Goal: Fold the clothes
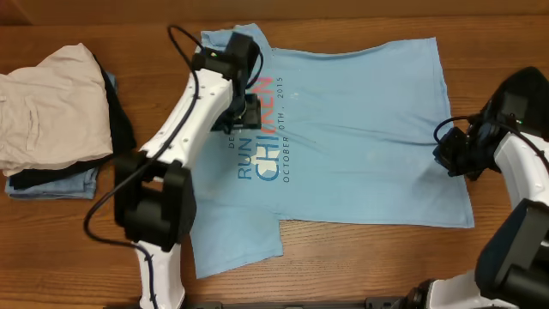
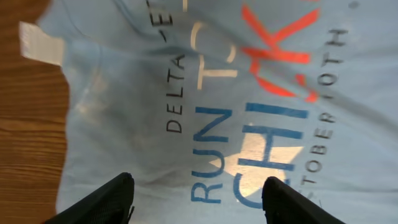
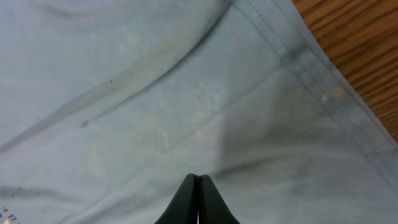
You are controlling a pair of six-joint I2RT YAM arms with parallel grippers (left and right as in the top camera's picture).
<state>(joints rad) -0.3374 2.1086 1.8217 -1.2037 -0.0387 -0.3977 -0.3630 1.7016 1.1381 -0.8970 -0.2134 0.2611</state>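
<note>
The sky-blue T-shirt [image 1: 360, 146] lies spread flat on the wooden table, printed lettering up. The print fills the left wrist view [image 2: 249, 118], and plain blue cloth fills the right wrist view [image 3: 155, 93]. My left gripper [image 1: 244, 107] is open and empty, hovering over the lettering near the collar; its two fingers [image 2: 199, 199] stand wide apart above the cloth. My right gripper [image 1: 448, 157] is shut with nothing between the fingers [image 3: 198, 180]. It sits over the shirt's right edge near the hem seam.
A pile of other garments lies at the left edge of the table: a cream-beige one [image 1: 47, 107] on top, with black [image 1: 120, 120] and light blue cloth [image 1: 51, 184] under it. Bare wooden table [image 1: 360, 266] surrounds the shirt.
</note>
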